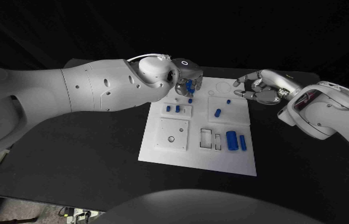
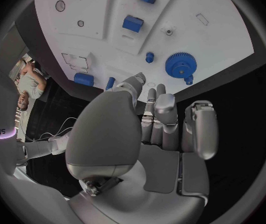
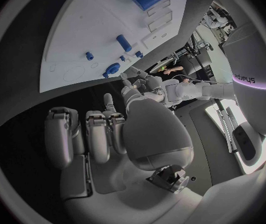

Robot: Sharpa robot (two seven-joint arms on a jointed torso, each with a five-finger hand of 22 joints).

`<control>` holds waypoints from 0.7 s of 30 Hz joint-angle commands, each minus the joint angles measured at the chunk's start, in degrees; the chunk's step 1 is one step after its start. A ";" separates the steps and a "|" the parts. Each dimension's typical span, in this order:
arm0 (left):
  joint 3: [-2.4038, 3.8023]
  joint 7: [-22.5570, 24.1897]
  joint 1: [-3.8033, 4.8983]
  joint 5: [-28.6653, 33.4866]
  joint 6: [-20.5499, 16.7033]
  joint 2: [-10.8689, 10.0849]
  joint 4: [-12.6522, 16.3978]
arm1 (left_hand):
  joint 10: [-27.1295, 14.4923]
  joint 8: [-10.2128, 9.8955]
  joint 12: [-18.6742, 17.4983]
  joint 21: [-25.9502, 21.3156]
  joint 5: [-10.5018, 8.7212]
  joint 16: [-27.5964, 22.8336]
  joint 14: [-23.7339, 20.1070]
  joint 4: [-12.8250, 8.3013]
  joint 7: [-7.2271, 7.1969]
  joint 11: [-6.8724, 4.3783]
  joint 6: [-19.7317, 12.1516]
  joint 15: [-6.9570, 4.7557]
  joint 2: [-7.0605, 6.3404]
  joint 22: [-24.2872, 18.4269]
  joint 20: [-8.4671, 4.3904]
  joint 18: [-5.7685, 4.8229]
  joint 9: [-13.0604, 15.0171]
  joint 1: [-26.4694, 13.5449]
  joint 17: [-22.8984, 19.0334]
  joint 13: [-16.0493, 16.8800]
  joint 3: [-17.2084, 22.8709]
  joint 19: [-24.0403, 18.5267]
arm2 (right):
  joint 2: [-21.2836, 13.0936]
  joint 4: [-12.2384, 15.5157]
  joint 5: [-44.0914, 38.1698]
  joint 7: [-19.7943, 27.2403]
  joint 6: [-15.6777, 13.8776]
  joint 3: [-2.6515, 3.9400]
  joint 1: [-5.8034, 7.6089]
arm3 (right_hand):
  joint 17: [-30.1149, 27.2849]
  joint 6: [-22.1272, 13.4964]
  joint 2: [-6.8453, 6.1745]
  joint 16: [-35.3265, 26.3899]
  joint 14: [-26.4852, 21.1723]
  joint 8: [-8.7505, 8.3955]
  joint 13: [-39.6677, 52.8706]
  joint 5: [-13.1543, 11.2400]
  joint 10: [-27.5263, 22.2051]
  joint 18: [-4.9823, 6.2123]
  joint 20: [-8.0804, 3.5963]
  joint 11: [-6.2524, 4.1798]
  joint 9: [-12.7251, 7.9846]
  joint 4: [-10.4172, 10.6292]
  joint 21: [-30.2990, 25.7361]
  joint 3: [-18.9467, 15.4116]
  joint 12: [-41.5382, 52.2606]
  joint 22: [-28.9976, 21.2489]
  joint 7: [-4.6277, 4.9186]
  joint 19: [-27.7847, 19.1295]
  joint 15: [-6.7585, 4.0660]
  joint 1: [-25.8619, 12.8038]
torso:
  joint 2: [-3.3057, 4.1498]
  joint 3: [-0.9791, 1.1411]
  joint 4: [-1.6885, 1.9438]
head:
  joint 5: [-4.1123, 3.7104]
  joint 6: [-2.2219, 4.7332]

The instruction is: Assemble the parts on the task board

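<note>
We are looking at a robotics lab or test cell. A black counter [image 1: 87, 168] carries a white task board [image 1: 197, 156] with cut-out recesses and small blue parts [image 1: 233, 140], among them a blue gear [image 2: 180, 64]; it is a bench exercise, not household goods. Darkness surrounds the counter. At its near edge we see loose cables [image 1: 72, 213].

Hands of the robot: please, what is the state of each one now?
Left hand: holds nothing visible, fingers apart over the blue gear at the task board; part open.
Right hand: fingers spread, nothing in it; part open.
</note>
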 commanded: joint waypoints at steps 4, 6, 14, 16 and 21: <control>0.05 0.79 -0.38 -1.13 1.95 0.39 0.02 | 0.37 0.37 0.43 -0.28 -0.35 -0.25 -0.65 -0.12 0.40 0.09 0.58 -0.01 0.34 12.43 -0.32 -0.28 -0.16 -0.21 -0.32 0.22 -0.57 1.95 | 0.06 -0.14 -0.11 0.16 1.16 -0.01 -0.20 | 15.07 0.27 0.11 0.20 5.98 -0.19 15.06 0.14 6.23 0.34 -0.16 0.06 0.00 0.43 0.00 -0.05 -0.35 12.40 -0.04 0.50 0.05 -0.49 | 0.00 -0.01 -0.03 | -0.05 0.00; 0.05 0.64 -0.58 -1.26 2.34 0.54 -0.06 | 0.44 0.41 0.58 -0.44 -0.26 -0.34 -0.78 -0.31 0.37 0.06 0.75 0.02 0.45 12.39 -0.28 -0.25 -0.23 0.14 -0.60 0.30 -0.55 1.87 | 0.08 -0.21 -0.11 0.12 1.24 -0.01 -0.24 | 15.07 0.26 0.13 0.20 5.98 -0.21 15.06 0.21 6.23 0.35 -0.16 0.05 0.00 0.45 -0.04 -0.04 -0.35 12.39 -0.06 0.47 0.05 -0.49 | 0.00 0.00 -0.04 | -0.14 0.00; 0.04 0.30 -0.94 -2.53 3.17 0.85 -0.42 | 0.37 0.46 0.77 -0.60 1.68 -0.07 -1.12 -1.10 0.41 0.07 1.17 0.12 0.95 12.36 -0.16 -0.22 -0.59 1.50 -1.17 0.31 -0.16 1.76 | 0.10 -0.30 -0.12 0.03 1.36 -0.01 -0.32 | 15.07 0.25 0.12 0.20 5.98 -0.22 15.06 0.26 6.23 0.37 -0.16 0.05 -0.01 0.46 -0.11 -0.05 -0.35 12.36 -0.06 0.41 0.05 -0.50 | -0.01 0.02 0.00 | -0.27 0.00; 0.04 0.19 -1.00 -2.90 3.42 0.90 -0.48 | 0.36 0.46 0.79 -0.63 1.73 -0.06 -1.17 -1.08 0.22 0.04 1.19 0.11 0.91 12.35 -0.15 -0.21 -0.64 1.43 -1.27 0.31 -0.23 1.75 | 0.09 -0.31 -0.12 0.02 1.39 -0.01 -0.33 | 15.07 0.23 0.11 0.20 5.98 -0.23 15.06 0.34 6.23 0.38 -0.16 0.04 -0.01 0.46 -0.12 -0.04 -0.35 12.35 -0.07 0.40 0.05 -0.48 | 0.00 0.00 -0.03 | -0.26 0.00; 0.03 0.06 -1.46 -4.17 3.82 0.93 -0.70 | 0.16 0.49 0.72 -0.62 2.19 0.11 -1.29 -1.23 -0.60 -0.21 1.31 -0.01 0.95 12.36 -0.14 -0.21 -0.78 1.56 -1.56 0.21 -0.27 1.75 | 0.01 -0.31 -0.12 -0.05 1.49 -0.01 -0.35 | 15.07 0.23 0.10 0.20 5.98 -0.24 15.06 0.41 6.23 0.38 -0.16 0.03 -0.02 0.45 -0.13 -0.04 -0.35 12.35 -0.07 0.39 0.05 -0.47 | -0.01 -0.01 -0.01 | -0.31 0.00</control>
